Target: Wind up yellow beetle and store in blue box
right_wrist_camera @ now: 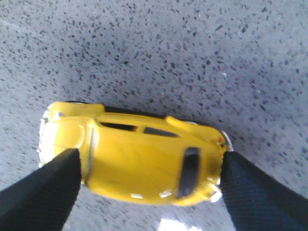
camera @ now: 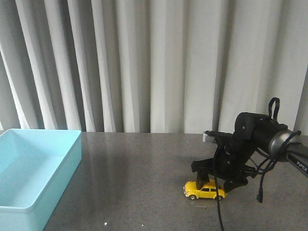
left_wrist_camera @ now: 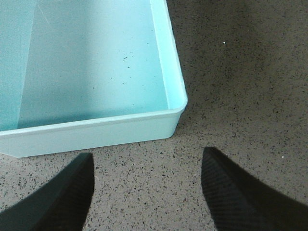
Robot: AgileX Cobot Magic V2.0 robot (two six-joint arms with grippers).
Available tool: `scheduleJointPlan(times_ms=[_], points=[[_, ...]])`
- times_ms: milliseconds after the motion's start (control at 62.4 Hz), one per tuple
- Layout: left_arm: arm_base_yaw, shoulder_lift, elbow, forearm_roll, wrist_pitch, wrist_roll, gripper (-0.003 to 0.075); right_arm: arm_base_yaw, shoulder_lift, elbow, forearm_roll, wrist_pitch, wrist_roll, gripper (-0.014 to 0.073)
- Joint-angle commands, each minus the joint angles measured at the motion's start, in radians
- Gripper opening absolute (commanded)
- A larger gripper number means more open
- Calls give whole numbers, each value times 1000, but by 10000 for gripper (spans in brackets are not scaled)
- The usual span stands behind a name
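Observation:
The yellow beetle [camera: 205,190] stands on its wheels on the dark speckled table at the right. My right gripper [camera: 208,181] is lowered right over it. In the right wrist view the beetle [right_wrist_camera: 139,163] lies lengthwise between the two black fingers [right_wrist_camera: 43,192], one over its bonnet and one at its tail. The jaws are wide apart, so the right gripper [right_wrist_camera: 151,161] is open. The blue box [camera: 62,173] stands empty at the far left. My left gripper [left_wrist_camera: 147,161] is open and empty above bare table, just outside a corner of the box [left_wrist_camera: 96,132].
Grey curtains hang behind the table. The right arm's cables [camera: 262,185] dangle beside the beetle. Bare tabletop [camera: 139,178] lies between the box and the beetle.

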Motion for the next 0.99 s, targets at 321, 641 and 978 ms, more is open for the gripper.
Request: scheduleJointPlan(times_ms=[321,641,978], points=[[4,-8,-33,-7,-39,-1,472,-192,-44,-23,-10,89,-106,578],[4,-8,-33,-7,-35,-1,472,-311,-44,-23,-3,85,-259,578],[4,-8,-33,-7,-34,-1,472,-342,-46,-75,68,103,-324,578]])
